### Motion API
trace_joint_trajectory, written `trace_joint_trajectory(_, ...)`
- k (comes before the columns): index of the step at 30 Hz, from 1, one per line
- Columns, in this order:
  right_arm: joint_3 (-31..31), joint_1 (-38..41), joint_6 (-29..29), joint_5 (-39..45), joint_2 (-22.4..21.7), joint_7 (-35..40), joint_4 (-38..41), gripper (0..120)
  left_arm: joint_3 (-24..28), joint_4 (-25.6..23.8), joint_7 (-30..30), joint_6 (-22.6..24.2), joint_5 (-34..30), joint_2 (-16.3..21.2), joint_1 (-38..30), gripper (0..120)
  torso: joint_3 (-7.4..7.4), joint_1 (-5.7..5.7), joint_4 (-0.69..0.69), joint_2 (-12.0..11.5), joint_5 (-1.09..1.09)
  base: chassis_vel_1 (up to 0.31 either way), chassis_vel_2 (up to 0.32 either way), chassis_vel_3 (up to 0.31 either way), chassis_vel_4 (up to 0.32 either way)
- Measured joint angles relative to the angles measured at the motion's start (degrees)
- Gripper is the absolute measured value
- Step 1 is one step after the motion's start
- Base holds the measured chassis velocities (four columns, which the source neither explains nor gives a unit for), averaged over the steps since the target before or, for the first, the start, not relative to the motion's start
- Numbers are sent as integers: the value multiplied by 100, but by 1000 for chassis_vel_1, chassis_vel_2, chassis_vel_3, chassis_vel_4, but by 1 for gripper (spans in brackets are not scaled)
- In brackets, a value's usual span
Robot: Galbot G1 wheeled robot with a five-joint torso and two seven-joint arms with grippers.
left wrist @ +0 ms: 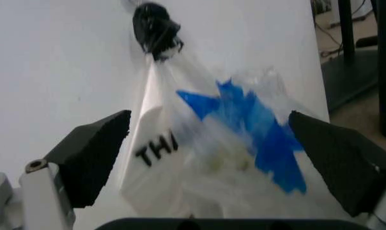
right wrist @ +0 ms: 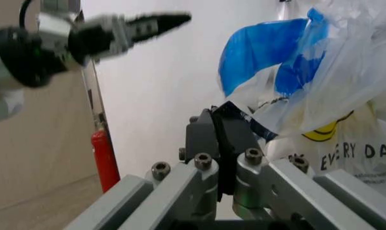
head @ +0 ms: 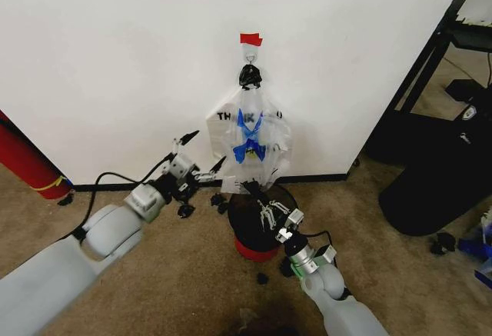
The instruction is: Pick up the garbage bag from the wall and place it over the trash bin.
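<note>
The garbage bag (head: 252,140) hangs from the wall (head: 115,59) hook above the trash bin (head: 257,221). Right gripper (head: 254,188) pinches its lower edge; left gripper (head: 201,154) gapes wide beside it.

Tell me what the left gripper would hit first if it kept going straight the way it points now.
Most likely the garbage bag. The left gripper is open and aimed at the bag where it hangs on the wall, with the blue patches between its fingers. How far off the bag lies is unclear, but nothing stands between them.
</note>
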Motion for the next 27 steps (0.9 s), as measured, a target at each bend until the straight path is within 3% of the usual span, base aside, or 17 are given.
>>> trace_joint_trajectory(5, 26, 58, 32, -62, 44, -5, -95, 0, 315, -354, -144, 575, -246, -4, -433, 98, -1, 0, 2, 0, 1, 0, 0, 0, 0)
trace_joint_trajectory(9, 59, 70, 76, -163, 139, -14, -162, 0, 1000, -650, -603, 1455, -369, -133, -977, 97, -1, 0, 1, 0, 1, 0, 0, 0, 0)
trace_joint_trajectory(10, 59, 70, 76, -163, 139, -14, -162, 0, 1000, -650, -603, 1455, -369, -133, -977, 97, -1, 0, 1, 0, 1, 0, 0, 0, 0)
trace_joint_trajectory(16, 98, 65, 130, -281, 238, -14, -196, 0, 2196, -460, -1706, 2502, -323, -516, -1804, 94, 0, 0, 0, 0, 1, 0, 0, 0, 0)
trace_joint_trajectory(19, 101, 76, 142, -284, 242, -14, -197, 0, 2357, -332, -1876, 2698, -236, -619, -1974, 92, 0, 0, 0, 0, 0, 0, 0, 0, 0)
trace_joint_trajectory(27, 102, 116, 146, -303, 281, -14, -197, 0, 2491, -179, -1971, 2983, 64, -675, -2099, 66, 0, 0, 2, 0, 0, 0, 0, 0, 0)
